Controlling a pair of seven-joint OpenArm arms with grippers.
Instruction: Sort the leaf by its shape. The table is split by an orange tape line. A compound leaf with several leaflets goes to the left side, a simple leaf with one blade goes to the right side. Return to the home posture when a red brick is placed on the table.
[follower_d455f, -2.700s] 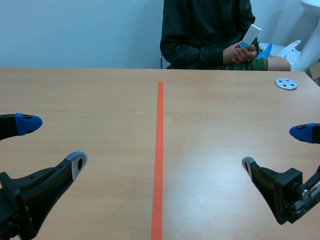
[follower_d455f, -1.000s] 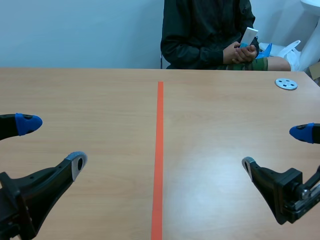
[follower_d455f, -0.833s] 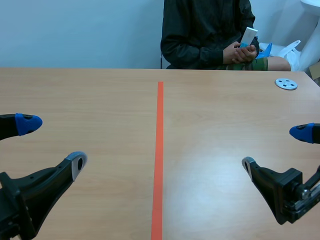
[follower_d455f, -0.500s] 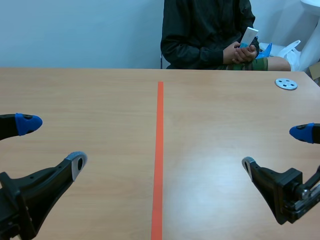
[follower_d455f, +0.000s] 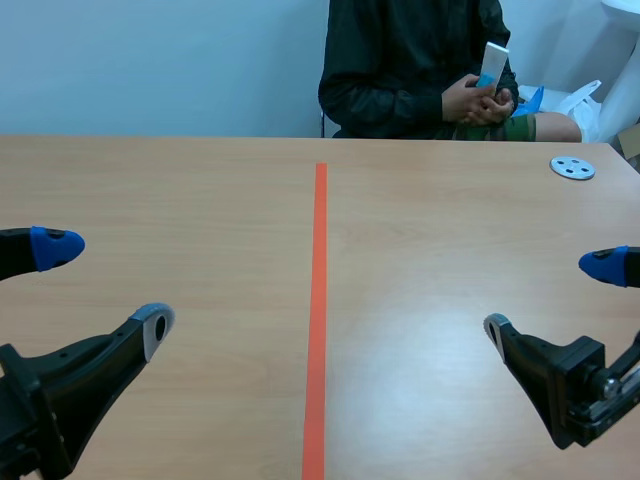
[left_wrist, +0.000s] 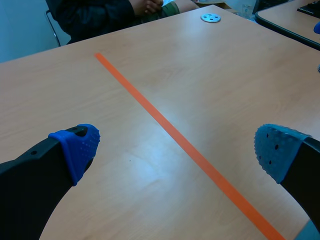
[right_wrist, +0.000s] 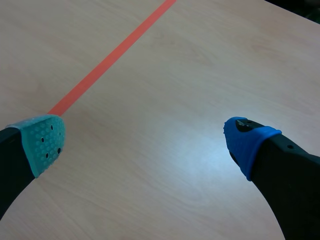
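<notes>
No leaf lies on the desk (follower_d455f: 200, 200) in any view, so nothing is sorted yet and the whole task is left. I judge that the arms wait for a leaf. A red brick is not there either. The left claw (follower_d455f: 105, 286) is spread wide and holds nothing, and the right claw (follower_d455f: 550, 298) is the same. The orange tape line (follower_d455f: 318, 300) runs between the two claws and away from them. Far ahead of the right claw lies a small grey disc (follower_d455f: 572, 167), well apart from both claws, so it should not disturb. Beyond the desk sits a person (follower_d455f: 410, 60) holding a white thing (follower_d455f: 493, 60), perhaps a small box.
</notes>
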